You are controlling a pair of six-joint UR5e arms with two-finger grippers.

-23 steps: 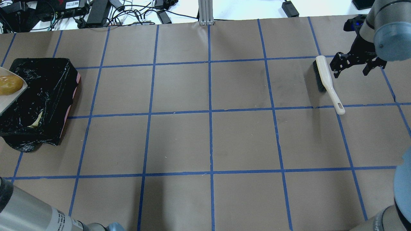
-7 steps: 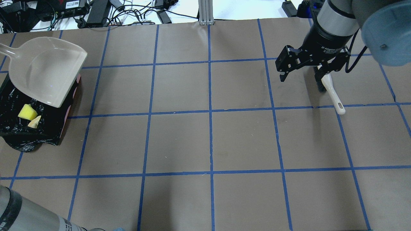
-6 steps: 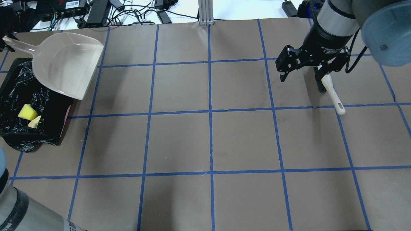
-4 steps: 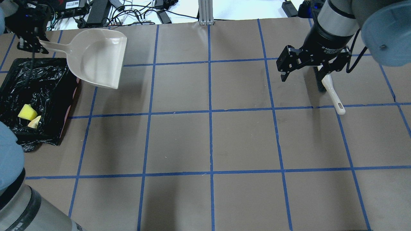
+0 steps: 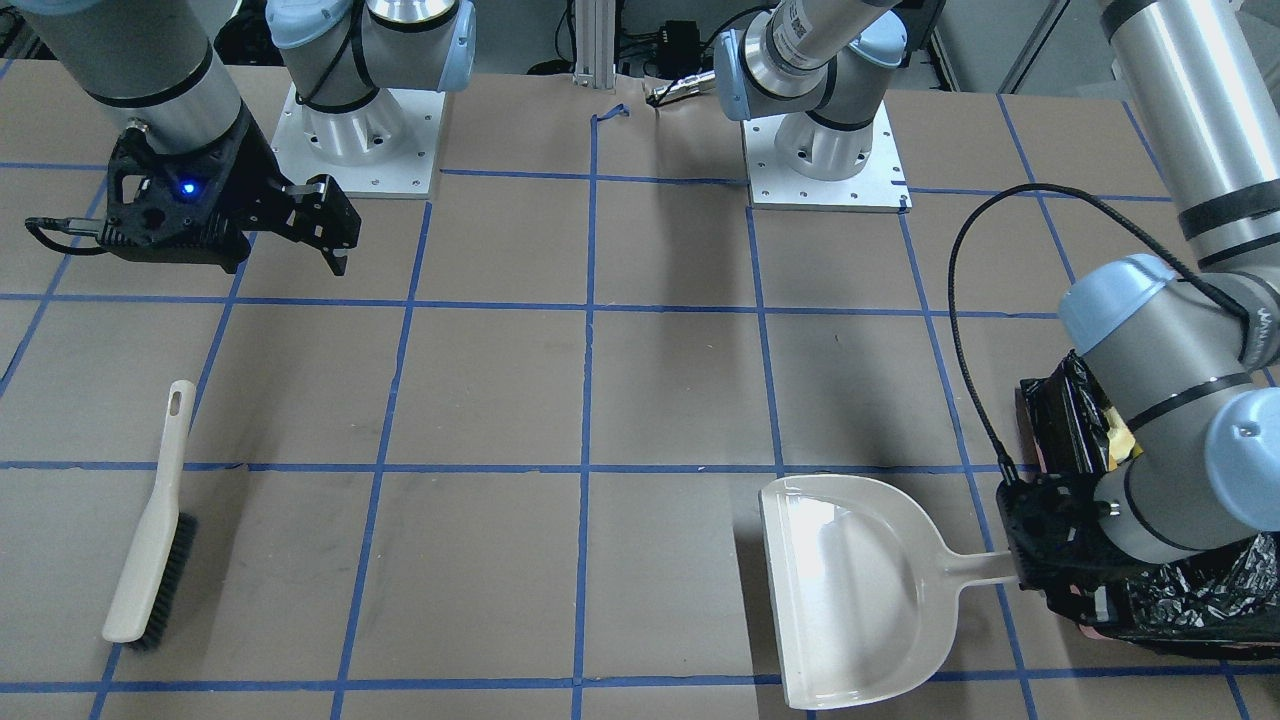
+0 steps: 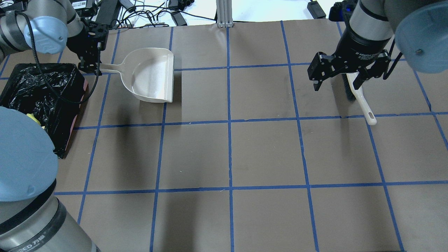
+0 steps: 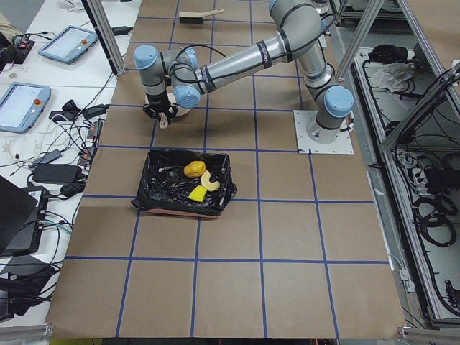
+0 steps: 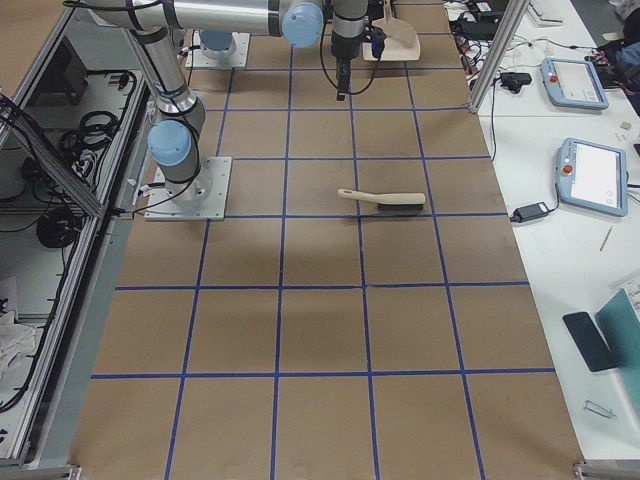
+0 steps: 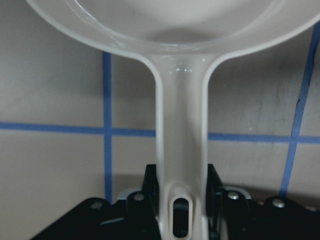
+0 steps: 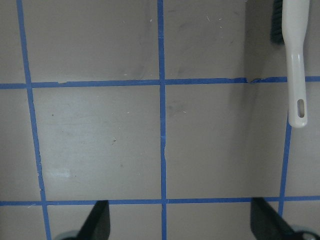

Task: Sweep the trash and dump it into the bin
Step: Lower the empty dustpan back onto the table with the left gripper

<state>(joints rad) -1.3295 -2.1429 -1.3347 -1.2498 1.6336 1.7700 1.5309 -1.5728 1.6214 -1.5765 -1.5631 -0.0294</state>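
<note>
**Empty pan held by its tip, cable hanging over the bin**

The trash is already lying in the black-lined bin, and I can spot no loose bits anywhere on the bench. So the sweeping and dumping look done, and what is left is setting things down safely.

The dustpan is empty. Its handle runs straight back into the left tool, whose 2 fingers are closed tight on the very end of it, as the wrist view shows. The scoop reaches out ahead of that tool, low over the bench; whether its lip touches, I cannot tell.

That end-grip is my worry: if the lip catches the paper on the way down, I reckon the pan could twist or slide out of the fingers.

The left arm is folded back over the bin, and its black cable loops low beside it. It might snag the liner.

The right tool hangs spread wide, holding nothing, pointing down, with the brush flat on the bench just under its outer finger. A careless drop could knock it.
</note>
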